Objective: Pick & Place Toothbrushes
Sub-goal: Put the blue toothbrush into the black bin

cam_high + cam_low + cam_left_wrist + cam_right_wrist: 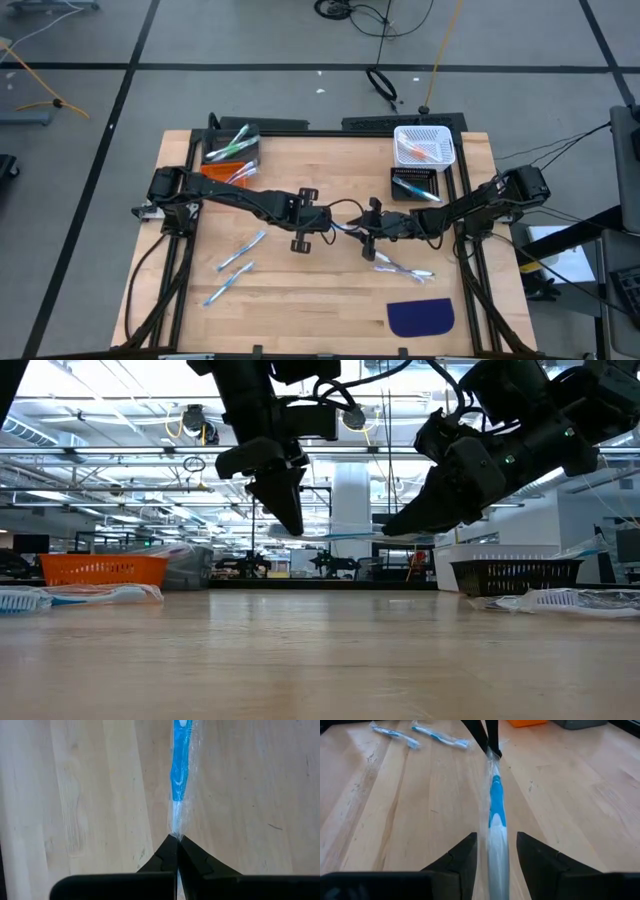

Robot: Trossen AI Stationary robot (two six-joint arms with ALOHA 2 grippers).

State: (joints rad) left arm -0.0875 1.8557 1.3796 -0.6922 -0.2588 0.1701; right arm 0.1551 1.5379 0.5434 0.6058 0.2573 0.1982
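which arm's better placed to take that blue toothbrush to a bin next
Probably the right. The left gripper is shut on the wrapped blue toothbrush, held above the table. The right gripper sits open around the other end, fingers not closed.

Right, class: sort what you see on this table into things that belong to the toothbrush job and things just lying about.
Part of the job:
- wrapped blue toothbrush, held between the left gripper and the right gripper
- loose toothbrushes on the table
- orange bin
- white basket
- black basket

Just lying about:
- dark blue mat
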